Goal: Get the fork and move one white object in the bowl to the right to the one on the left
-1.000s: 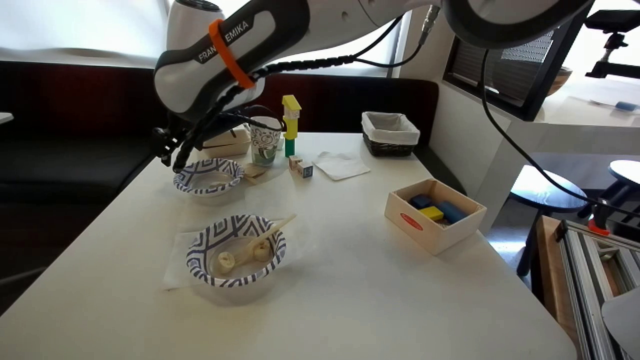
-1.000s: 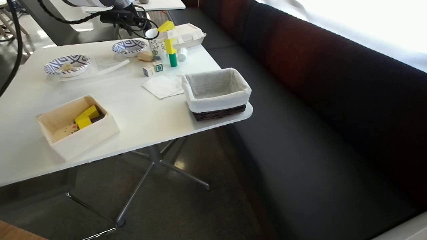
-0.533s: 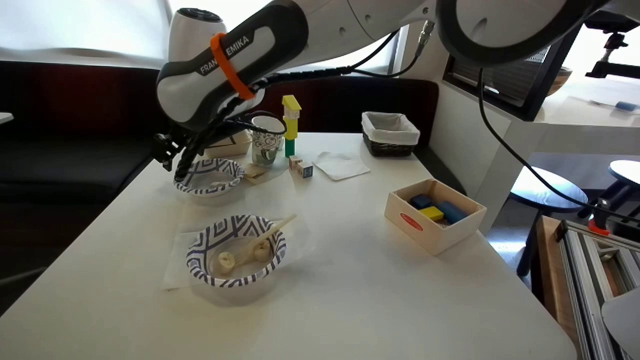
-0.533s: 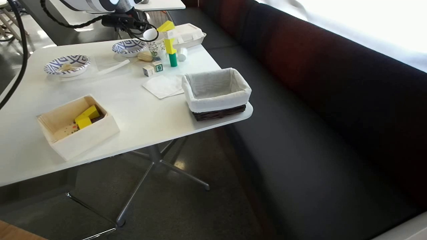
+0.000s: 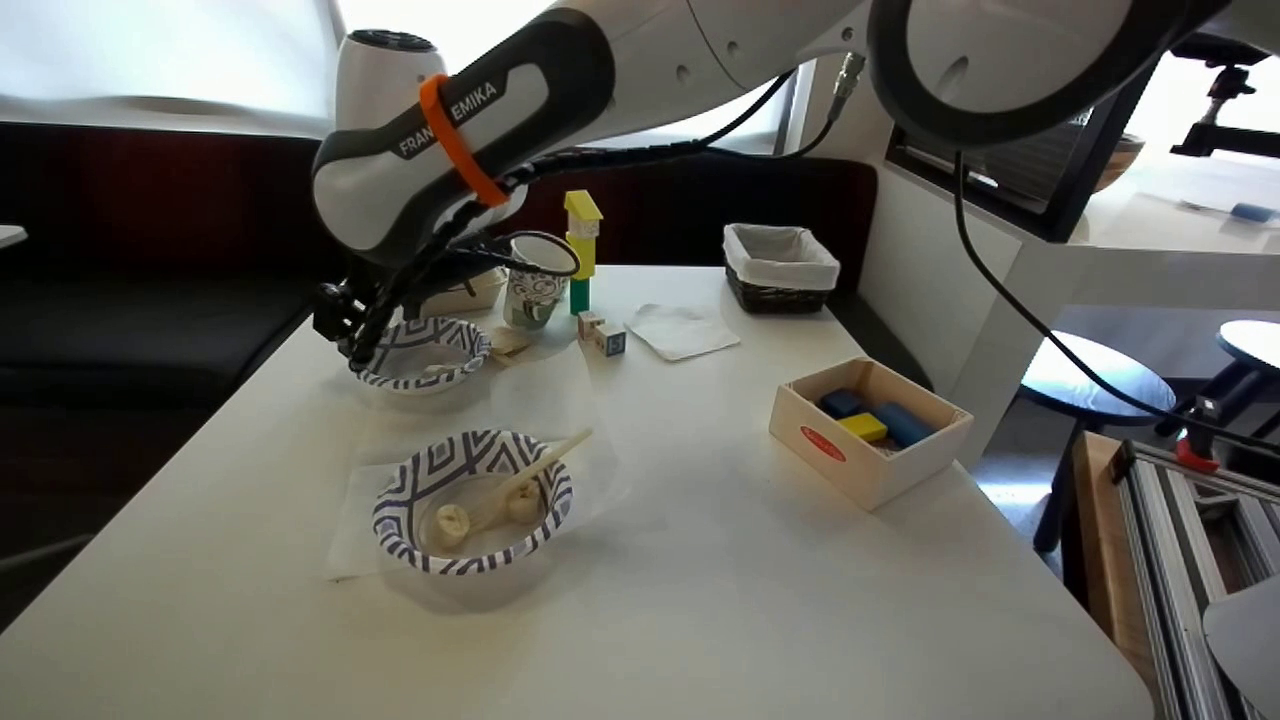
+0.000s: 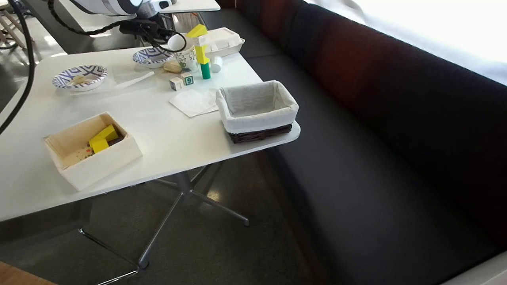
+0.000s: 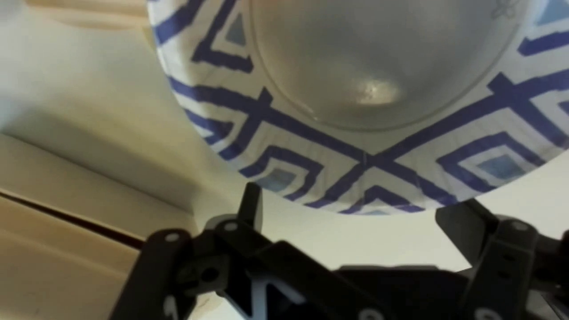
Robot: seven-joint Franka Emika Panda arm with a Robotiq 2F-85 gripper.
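Observation:
A slim pale fork [image 5: 550, 458] lies in the nearer blue-and-white bowl [image 5: 425, 545], handle over the rim. Two whitish pieces [image 5: 452, 522] lie by it. That bowl also shows in the other exterior frame [image 6: 62, 82]. The farther bowl [image 5: 460, 335] holds a small pale thing [image 5: 437, 370]; it also shows in the wrist view [image 7: 360, 146]. My gripper [image 7: 355, 199] is open and empty in the wrist view, fingers spread at this farther bowl's outer rim; contact cannot be told. In an exterior view the gripper [image 5: 345, 325] is at this bowl, partly hidden by cable and arm.
A patterned cup [image 5: 533, 295] leans beside the farther bowl, my cable loop across its mouth. Close by stand a takeout box [image 6: 223, 41], a block tower [image 5: 581, 250] and letter blocks [image 5: 610, 340]. A wooden box [image 5: 820, 465] and lined basket [image 5: 780, 260] stand farther off.
My gripper has lowered slightly toward the farther bowl, which has shifted very slightly. The cup has gone from upright to tilted with the cable loop at its top. The fork has not moved.

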